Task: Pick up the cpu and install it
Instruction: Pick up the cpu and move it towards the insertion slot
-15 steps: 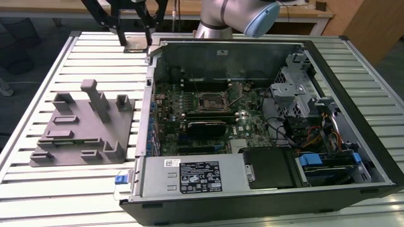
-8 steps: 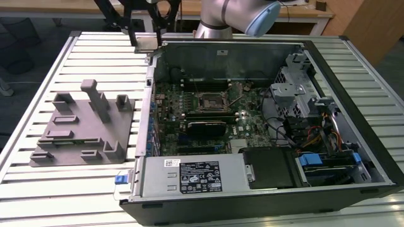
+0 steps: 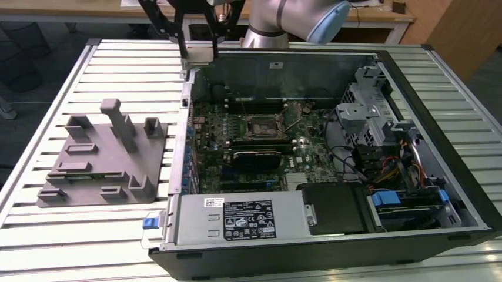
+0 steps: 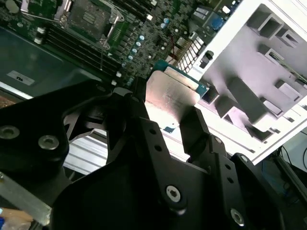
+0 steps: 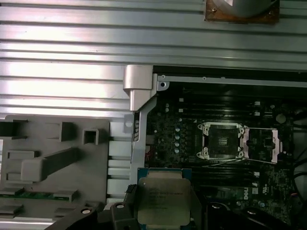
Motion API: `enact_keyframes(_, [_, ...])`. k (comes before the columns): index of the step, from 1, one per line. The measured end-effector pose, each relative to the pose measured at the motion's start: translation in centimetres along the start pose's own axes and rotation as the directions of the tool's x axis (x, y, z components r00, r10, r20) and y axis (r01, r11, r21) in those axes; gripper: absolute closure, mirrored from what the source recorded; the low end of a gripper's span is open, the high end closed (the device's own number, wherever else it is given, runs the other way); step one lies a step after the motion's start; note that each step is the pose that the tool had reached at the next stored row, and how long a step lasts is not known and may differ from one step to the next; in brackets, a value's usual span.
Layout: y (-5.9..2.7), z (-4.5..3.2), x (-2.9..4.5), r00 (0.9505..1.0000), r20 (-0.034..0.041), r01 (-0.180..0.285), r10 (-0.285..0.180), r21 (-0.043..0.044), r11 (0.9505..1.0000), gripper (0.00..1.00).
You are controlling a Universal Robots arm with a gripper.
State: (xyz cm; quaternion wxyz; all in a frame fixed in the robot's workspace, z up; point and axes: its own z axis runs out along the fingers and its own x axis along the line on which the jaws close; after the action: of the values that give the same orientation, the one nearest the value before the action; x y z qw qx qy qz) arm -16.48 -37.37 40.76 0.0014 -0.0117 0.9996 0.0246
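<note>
My gripper (image 4: 168, 112) is shut on the cpu (image 4: 171, 91), a small flat square chip with a pale silver top and a green rim, pinched between two black fingers (image 4: 134, 120). In the first wrist view the cpu (image 5: 164, 199) hangs in the gripper (image 5: 164, 211) above the edge between the grey tray and the open computer case. The motherboard's cpu socket (image 5: 220, 140) stands open and bare, its metal load plate (image 5: 263, 143) flipped aside. In the exterior view the gripper (image 3: 197, 26) is high over the case's far corner, and the socket (image 3: 261, 125) lies mid-board.
A grey plastic tray with upright posts (image 3: 102, 158) lies on the slatted metal table at the exterior view's left of the case (image 3: 283, 64). Inside the case are a black finned block (image 3: 255, 157), a power supply (image 3: 235, 217), drive cages (image 3: 368, 111) and cables.
</note>
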Motion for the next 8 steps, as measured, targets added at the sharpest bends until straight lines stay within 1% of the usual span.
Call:
enact_keyframes(6, [-0.04,0.12,-1.82,1.0000,0.0000,0.000,0.000,0.0000,1.0000,0.47])
enact_keyframes(8, [-0.05,0.16,-2.32,1.0000,0.0000,0.000,0.000,0.0000,1.0000,0.47])
